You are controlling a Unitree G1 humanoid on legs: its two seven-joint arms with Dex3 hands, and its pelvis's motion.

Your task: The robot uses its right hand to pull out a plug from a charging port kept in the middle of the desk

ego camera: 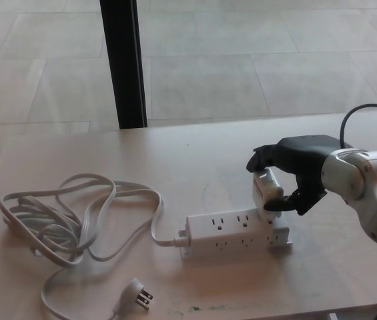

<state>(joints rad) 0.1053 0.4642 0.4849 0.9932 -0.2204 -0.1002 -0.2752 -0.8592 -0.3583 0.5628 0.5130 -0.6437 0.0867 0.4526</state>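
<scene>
Right hand (pixel 295 175) gripping plug (pixel 266 195) on power strip (pixel 236 231), coiled cord (pixel 68 227) left

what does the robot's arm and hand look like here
Only the right arm shows. The right hand is matte black, with thick, blocky fingers. Behind it the forearm is a rounded shell in silver-grey and white. A thin black cable arcs up from behind the wrist and off the picture's right edge. No markings are legible.

A black post (pixel 123 63) stands upright at about eleven o'clock, beyond the far edge of the desk. Behind it a floor of pale tiles (pixel 261 60) fills the twelve o'clock background.
</scene>
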